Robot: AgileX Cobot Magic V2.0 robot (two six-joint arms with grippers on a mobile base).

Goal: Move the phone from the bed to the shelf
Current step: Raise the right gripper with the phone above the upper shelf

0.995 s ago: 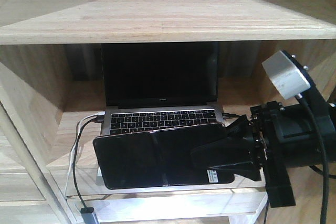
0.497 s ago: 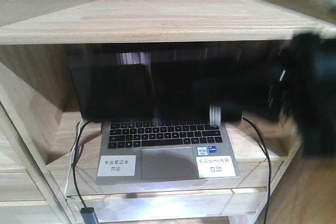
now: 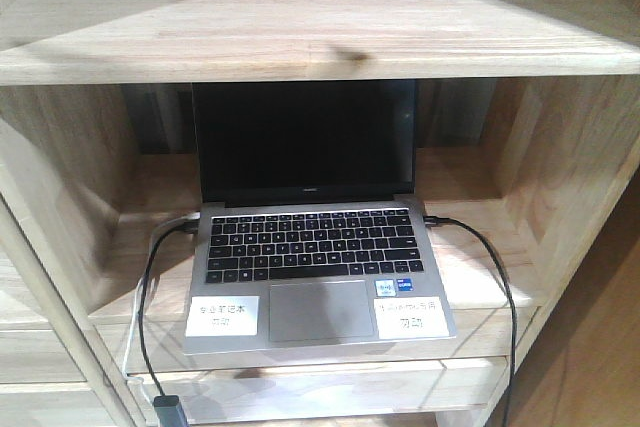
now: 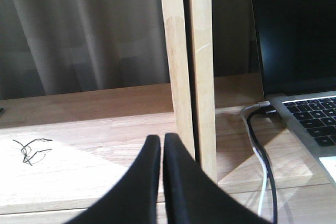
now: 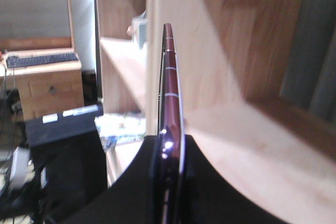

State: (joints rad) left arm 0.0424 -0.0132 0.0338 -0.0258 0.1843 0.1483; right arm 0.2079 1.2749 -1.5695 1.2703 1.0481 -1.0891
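Wood fills the front view: a thick pale wooden shelf plank (image 3: 320,42) is seen across the top, and a silver laptop with a black screen (image 3: 310,237) is stood open in the space below it. Two white labels are stuck on the near part of the laptop. A black cable (image 3: 490,277) is plugged into its right side, and black and white cables are plugged into its left side. No claw and no phone are seen in this view.

In the left wrist view, the black left claw (image 4: 161,145) is seen with its two fingers pressed together and nothing between them. A pale wooden post (image 4: 191,72) is stood just past it, and the laptop is seen to the right.

In the right wrist view, the thin dark phone with a pinkish metal edge (image 5: 170,103) is held edge-on, standing up, by the black right claw (image 5: 170,177). Pale wooden shelf boards are seen close beside the phone.
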